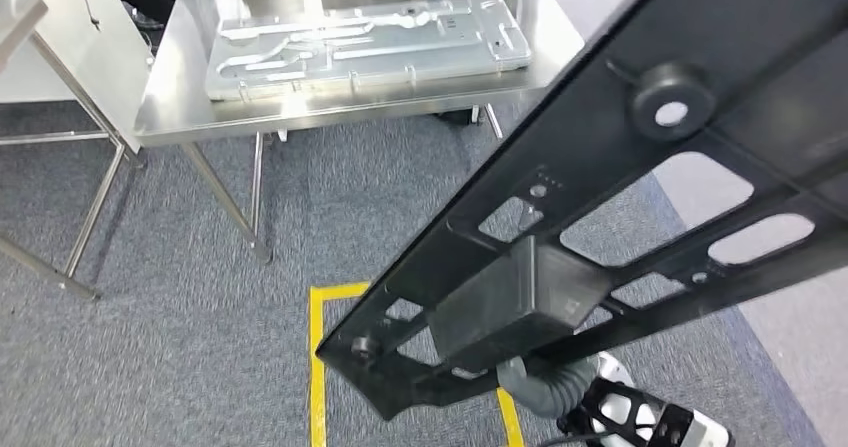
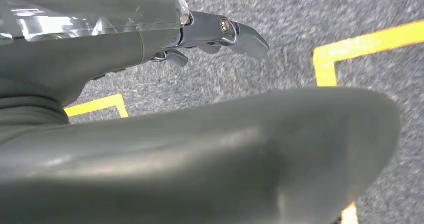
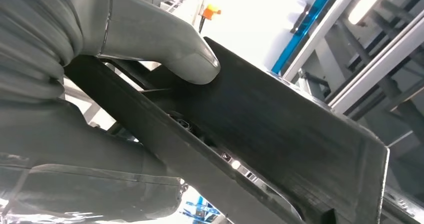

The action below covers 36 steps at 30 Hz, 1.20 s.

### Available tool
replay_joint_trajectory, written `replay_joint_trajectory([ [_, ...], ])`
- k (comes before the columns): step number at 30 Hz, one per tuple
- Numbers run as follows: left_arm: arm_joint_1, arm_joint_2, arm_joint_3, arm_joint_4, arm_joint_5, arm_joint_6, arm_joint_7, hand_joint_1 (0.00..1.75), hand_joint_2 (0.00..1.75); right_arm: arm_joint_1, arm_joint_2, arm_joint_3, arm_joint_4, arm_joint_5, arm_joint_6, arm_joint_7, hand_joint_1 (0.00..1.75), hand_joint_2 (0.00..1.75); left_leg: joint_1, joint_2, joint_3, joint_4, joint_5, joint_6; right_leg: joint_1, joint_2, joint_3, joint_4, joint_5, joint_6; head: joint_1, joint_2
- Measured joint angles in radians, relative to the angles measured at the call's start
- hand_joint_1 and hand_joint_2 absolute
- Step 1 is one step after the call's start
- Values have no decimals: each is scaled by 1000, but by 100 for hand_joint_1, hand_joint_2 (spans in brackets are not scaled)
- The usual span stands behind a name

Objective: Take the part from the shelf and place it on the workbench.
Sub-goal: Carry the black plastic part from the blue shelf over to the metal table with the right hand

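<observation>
part (image 1: 640, 197): black slotted frame, held tilted above the grey carpet, short of the steel table (image 1: 170, 97) | right hand (image 3: 95, 83): thumb pressed on the part, fingers clamped around it | left hand (image 2: 165, 38): fingers spread, nothing held | table: a silver panel (image 1: 365, 42) is carried

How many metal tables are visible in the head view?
2. One steel workbench stands ahead, carrying a silver panel. A second table stands at the left edge, cut off; others may be hidden behind the black part.

Steel workbench (image 1: 165, 107) on grey carpet (image 1: 150, 347), a silver stamped metal panel (image 1: 360, 45) flat on top.
</observation>
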Motion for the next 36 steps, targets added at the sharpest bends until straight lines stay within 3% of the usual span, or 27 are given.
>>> replay_joint_trajectory([
  [1, -3, 0, 0, 0, -1, 0, 0, 0, 0, 0, 0, -1, -1, 1, -3, 0, 175, 175, 2, -2, 14, -10, -5, 6, -1, -1, -14, 34, 12, 6, 0, 0],
  [3, -7, 0, 0, 0, -1, 0, 1, 0, 0, -1, 0, -2, -1, 3, -9, 0, 175, 175, 7, -4, 47, -29, -15, 13, -4, -1, -86, 141, 18, 13, 0, 0],
  [5, -7, 0, 0, 0, -1, 1, 3, 0, 0, 0, 0, -2, 1, 4, -15, 0, 175, 175, 8, -4, 76, -38, -32, 16, -7, -2, -180, 242, -28, 18, 0, 0],
  [6, -7, 0, 1, 0, -1, 2, 3, 0, 0, 1, 0, -2, 2, 3, -17, 0, 175, 175, 9, -5, 89, -40, -43, 15, -8, -2, -219, 267, -60, 20, 0, 0],
  [7, -6, 0, 1, 0, -1, 2, 3, 0, 0, 1, 0, -2, 2, 2, -17, 0, 175, 175, 10, -6, 103, -40, -54, 13, -10, -2, -245, 267, -81, 22, 0, 0],
  [8, -6, -1, 1, 0, -1, 2, 3, 0, 0, 1, 0, -2, 2, 1, -18, 0, 175, 175, 12, -7, 119, -40, -67, 10, -11, -2, -257, 241, -80, 24, 0, 0],
  [9, -5, -1, 1, 0, -1, 2, 4, 0, 0, 2, 0, -2, 3, 0, -18, 0, 175, 175, 14, -8, 136, -40, -80, 7, -12, -3, -256, 192, -51, 27, 0, 0],
  [11, -5, -2, 3, 0, 0, 4, 4, 0, 0, 3, -1, -2, 4, -1, -19, 0, 175, 175, 15, -9, 164, -40, -109, -3, -15, -9, -240, 75, 68, 28, 0, 0],
  [12, -6, -2, 4, 0, 1, 5, 4, 0, 0, 4, -1, -2, 6, -2, -19, 0, 175, 175, 14, -10, 175, -41, -124, -8, -15, -13, -231, 38, 113, 24, 0, 0],
  [13, -7, -2, 6, 0, 1, 5, 4, 0, 0, 5, -2, -3, 9, -2, -19, 0, 175, 175, 12, -10, 190, -42, -136, -15, -15, -15, -225, 18, 140, 17, 0, 0],
  [16, -10, -2, 11, 0, 6, 7, 1, 0, 0, 9, -7, -3, 19, 0, -18, 0, 175, 175, 12, -10, 210, -15, -134, -34, -14, -14, -194, 8, 138, -10, 0, 0],
  [18, -12, -2, 16, 0, 11, 7, -2, 0, 0, 14, -9, -3, 23, 0, -13, 0, 175, 175, 14, -5, 168, 66, -141, -40, -10, -16, -168, 5, 127, -24, -1, 0],
  [21, -8, -3, 24, 0, 13, 9, -4, 0, 0, 31, -10, -3, 25, -3, -1, 0, 175, 175, 13, -2, 36, 230, -225, -40, 0, -19, -141, 4, 99, -35, -1, 0],
  [22, -3, -3, 25, 0, 13, 9, -4, 0, 0, 37, -10, -3, 25, -3, 1, 0, 175, 175, 11, -1, 4, 249, -249, -35, 4, -19, -132, 4, 89, -38, -1, 0],
  [23, 0, -3, 26, 0, 13, 9, -4, 0, 0, 41, -10, -3, 25, -4, 2, 0, 175, 175, 9, -1, -14, 238, -252, -27, 9, -19, -121, 4, 79, -41, -1, 0],
  [24, 3, -4, 26, 0, 13, 9, -4, 0, 0, 43, -10, -3, 25, -4, 2, 0, 175, 175, 4, -1, -18, 199, -229, -14, 16, -19, -108, 4, 69, -43, -1, 0],
  [26, 6, -2, 27, 0, 13, 10, -5, 0, 0, 46, -10, -3, 26, -3, 3, 0, 175, 175, -15, -3, -8, 90, -120, 22, 25, -20, -85, 2, 50, -46, 0, 0],
  [28, 9, 0, 31, 1, 13, 14, -6, 0, 0, 53, -10, -4, 27, 3, 6, 0, 175, 175, -32, -11, 9, 20, -42, 46, 27, -17, -65, -2, 34, -41, 0, 0],
  [30, 10, 0, 36, 1, 17, 23, -7, 0, 0, 67, -10, -10, 26, 9, 12, 0, 175, 175, -34, -17, 35, -8, -32, 49, 25, -14, -50, 8, 37, -30, 0, 0],
  [32, 8, -4, 44, 1, 23, 33, -9, 0, 0, 77, -15, -24, 25, 3, 14, 0, 175, 175, -28, -17, 70, -32, -29, 47, 23, -11, -65, 58, 52, -17, 0, 0],
  [34, 6, -11, 52, 1, 29, 38, -11, 0, 0, 83, -34, -35, 24, -21, 0, 0, 175, 175, -21, -16, 95, -46, -35, 46, 17, -8, -129, 155, 41, -4, 0, 0],
  [36, 7, -17, 60, 1, 34, 41, -14, 0, 0, 101, -66, -51, 26, -49, 3, 0, 175, 175, -16, -18, 114, -49, -53, 44, 7, -7, -214, 249, -9, 9, 0, 0],
])
